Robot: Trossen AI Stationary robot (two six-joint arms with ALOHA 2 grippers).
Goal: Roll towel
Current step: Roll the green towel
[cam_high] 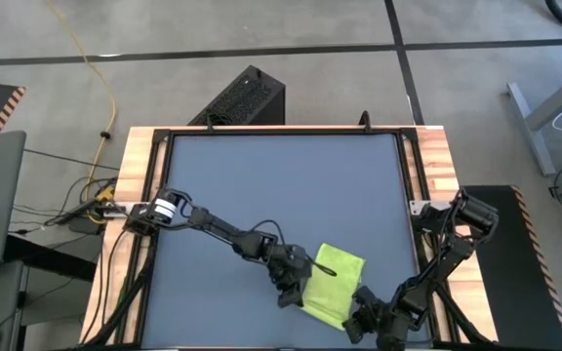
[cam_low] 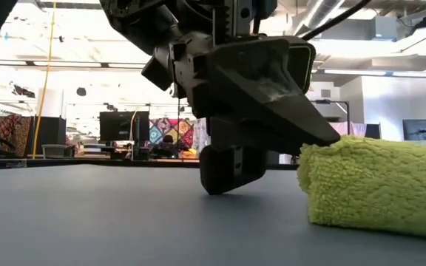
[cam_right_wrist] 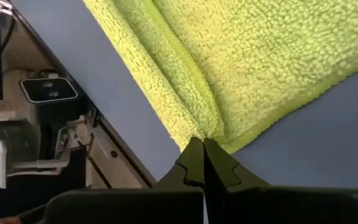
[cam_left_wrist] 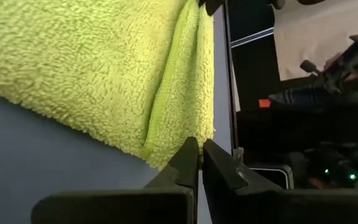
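Towel [cam_high: 333,283] folded, pinched at two corners.
Left claw [cam_high: 312,269] has its fingers closed on one towel edge; right claw [cam_high: 362,305] is clamped on the corner opposite.

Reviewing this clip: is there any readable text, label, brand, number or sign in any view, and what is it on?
None can be read.
Towel: plain lime-green pile, no tag or print showing in any view.
Left end effector and right end effector: dark fingers, no markings visible.
Table: plain grey mat, no lettering.
Room behind in the low view: screens and colourful panels, too small and blurred to read.
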